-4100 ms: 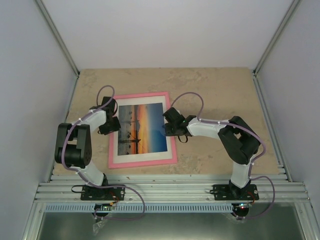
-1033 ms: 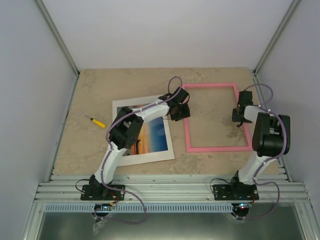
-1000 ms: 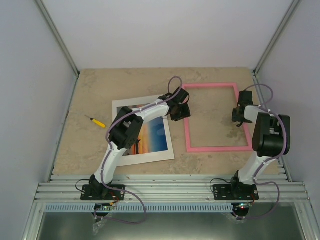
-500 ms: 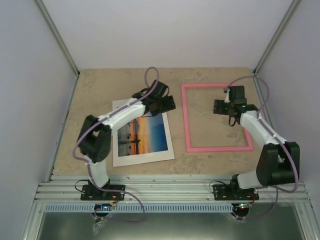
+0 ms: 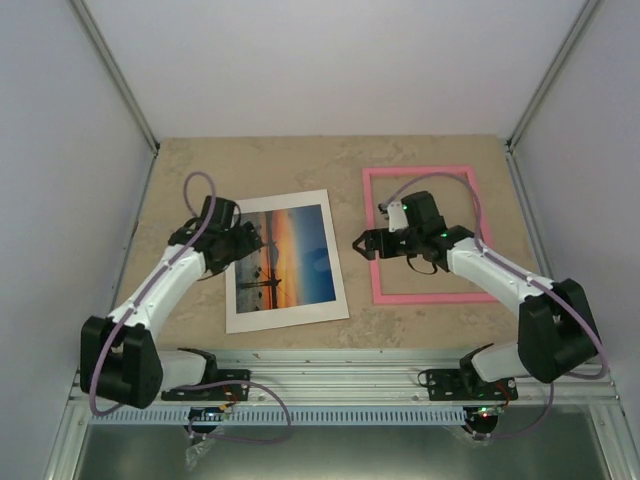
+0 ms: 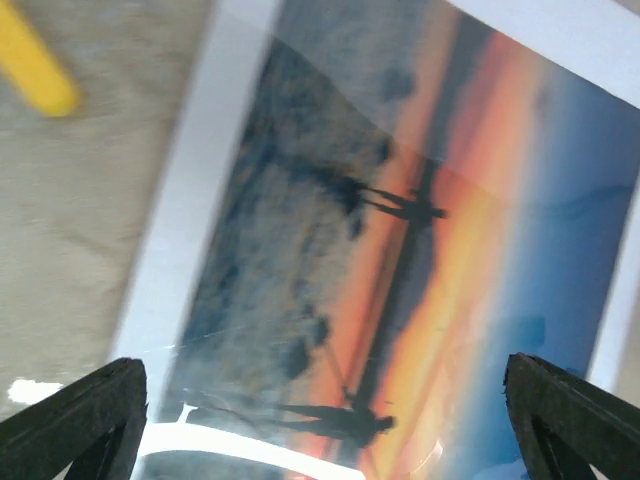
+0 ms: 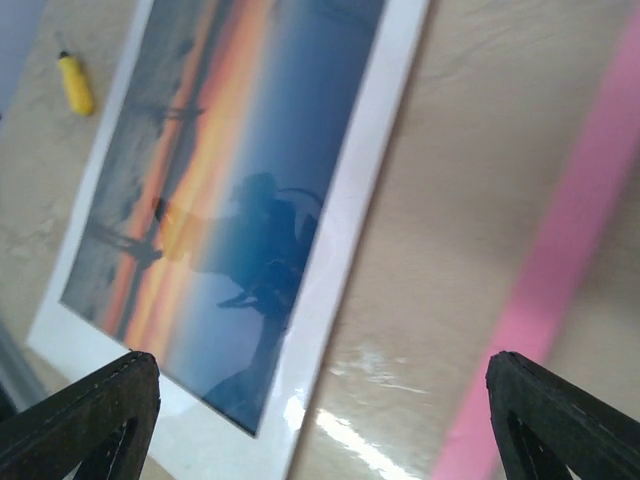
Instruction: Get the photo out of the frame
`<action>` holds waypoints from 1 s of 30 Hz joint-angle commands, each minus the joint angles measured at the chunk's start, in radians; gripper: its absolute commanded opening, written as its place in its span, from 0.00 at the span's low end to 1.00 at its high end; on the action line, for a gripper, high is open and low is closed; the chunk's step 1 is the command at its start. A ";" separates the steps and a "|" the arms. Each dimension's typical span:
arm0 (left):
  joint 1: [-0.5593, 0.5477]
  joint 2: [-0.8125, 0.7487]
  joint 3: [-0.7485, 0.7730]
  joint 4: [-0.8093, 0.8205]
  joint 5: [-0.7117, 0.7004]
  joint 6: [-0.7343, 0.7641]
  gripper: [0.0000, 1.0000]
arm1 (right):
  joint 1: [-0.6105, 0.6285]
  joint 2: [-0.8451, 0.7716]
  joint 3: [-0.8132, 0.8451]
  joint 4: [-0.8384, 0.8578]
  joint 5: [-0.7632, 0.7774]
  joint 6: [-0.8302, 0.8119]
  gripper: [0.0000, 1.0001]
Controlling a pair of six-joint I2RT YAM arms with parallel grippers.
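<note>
The surface (image 5: pixel 430 330) is seen to carry everything lying flat. On its right part the frame (image 5: pixel 440 296) is laid, and bare surface is seen through its opening, so nothing is held in it. The photo (image 5: pixel 290 255) is laid face up just left of the frame, not touching it, and is ringed by a broad white border (image 5: pixel 285 318). Whether that border is part of the print or a separate sheet cannot be told. A strong sheen and reflections are shown across the print in both wrist views, but whether a clear pane is laid over it cannot be told either.

The main step is therefore judged done, since photo and frame are separated. At most, any sheet around or over the print is left to be removed.

The left tool (image 5: pixel 248 241) is held over the photo's left edge, its fingers spread wide and empty. The right tool (image 5: pixel 364 243) is held over the gap between photo and frame, likewise spread and empty. A screwdriver (image 7: pixel 75 85) is seen just off the photo's left side.
</note>
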 commanded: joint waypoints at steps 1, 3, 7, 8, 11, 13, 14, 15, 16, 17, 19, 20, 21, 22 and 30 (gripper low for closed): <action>0.124 -0.072 -0.078 -0.044 0.047 0.073 1.00 | 0.068 0.066 0.002 0.100 -0.102 0.078 0.90; 0.189 -0.075 -0.107 -0.025 0.106 0.092 1.00 | 0.085 0.110 0.017 0.108 -0.097 0.098 0.91; 0.299 -0.044 -0.157 0.032 0.225 0.100 1.00 | 0.099 0.178 0.032 0.136 -0.092 0.124 0.92; 0.320 -0.037 -0.165 0.048 0.250 0.101 1.00 | 0.102 0.203 0.039 0.148 -0.109 0.125 0.92; 0.349 0.001 -0.177 0.076 0.282 0.110 1.00 | 0.116 0.266 0.075 0.141 -0.137 0.122 0.92; 0.352 0.036 -0.173 0.078 0.282 0.121 1.00 | 0.124 0.296 0.085 0.149 -0.135 0.130 0.92; 0.351 0.049 -0.172 0.081 0.282 0.125 1.00 | 0.127 0.308 0.086 0.157 -0.135 0.136 0.92; 0.352 0.062 -0.170 0.085 0.282 0.129 1.00 | 0.129 0.319 0.087 0.163 -0.135 0.145 0.92; 0.353 0.073 -0.169 0.085 0.279 0.133 0.99 | 0.130 0.334 0.090 0.168 -0.138 0.153 0.92; 0.351 0.084 -0.168 0.083 0.273 0.140 1.00 | 0.132 0.347 0.093 0.172 -0.141 0.158 0.92; 0.352 0.101 -0.163 0.082 0.273 0.152 0.99 | 0.136 0.370 0.097 0.182 -0.147 0.166 0.92; 0.353 0.109 -0.163 0.083 0.276 0.159 0.99 | 0.138 0.380 0.098 0.186 -0.147 0.170 0.92; 0.352 0.117 -0.163 0.082 0.284 0.161 0.99 | 0.140 0.389 0.101 0.188 -0.147 0.171 0.92; 0.352 0.126 -0.163 0.084 0.296 0.165 0.99 | 0.143 0.402 0.107 0.187 -0.149 0.172 0.92; 0.352 0.159 -0.166 0.100 0.363 0.172 0.89 | 0.159 0.459 0.141 0.195 -0.172 0.183 0.92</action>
